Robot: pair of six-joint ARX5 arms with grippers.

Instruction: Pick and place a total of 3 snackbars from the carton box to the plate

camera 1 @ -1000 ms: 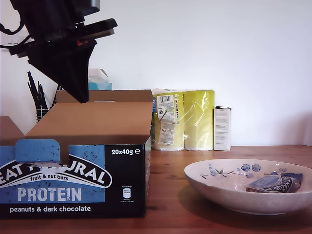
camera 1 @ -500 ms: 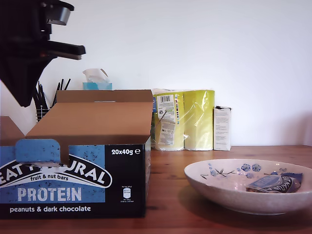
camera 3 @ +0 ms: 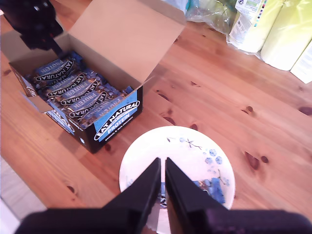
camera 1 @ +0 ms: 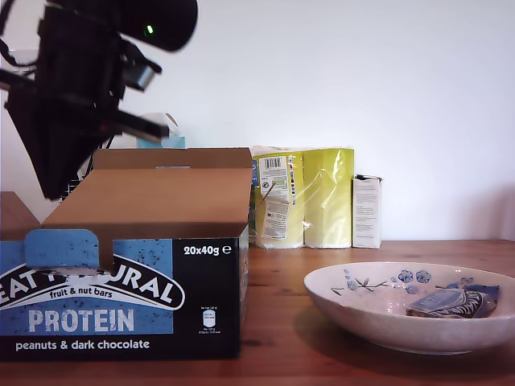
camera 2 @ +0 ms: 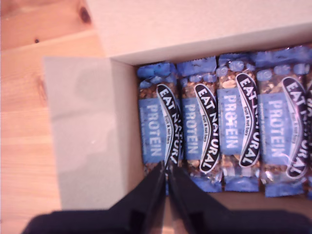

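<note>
In the exterior view my first arm [camera 1: 72, 96] hung as a dark bulk at the exterior view's upper left, above the open carton box [camera 1: 121, 297], its tip dipping behind the raised brown flap [camera 1: 161, 197]; the pincer itself was hidden there. The carton box stood on a wooden table [camera 1: 273, 322] at the exterior view's left, and the plate [camera 1: 410, 310] sat well apart at the exterior view's right, with one snackbar [camera 1: 447, 303] lying inside it near its right rim. Behind, against a plain white wall [camera 1: 362, 72], stood yellow packages [camera 1: 306, 197], a small white box [camera 1: 367, 211], a tissue box [camera 1: 161, 138] and a holder of dark sticks [camera 1: 68, 173].

The first wrist view looked straight down into the carton box, where a row of snackbars [camera 2: 229, 131] lay side by side, lettering up. My first pincer [camera 2: 167, 181] was clenched, its jaws pressed nearly together with nothing between them, the tips over the end of the bar [camera 2: 158, 129] nearest the box's side flap [camera 2: 92, 131]. Whether the tips touched the wrapper could not be told.

The second wrist view, from high up, showed what the others did not: the whole layout, with the carton box [camera 3: 109, 117] full of bars, my first arm [camera 3: 34, 22] above its far end, and the plate [camera 3: 180, 151] just beside the box's printed front. My second pincer [camera 3: 162, 181] hovered over the plate, jaws clenched on nothing, with the plated snackbar [camera 3: 209, 189] just beside them
</note>
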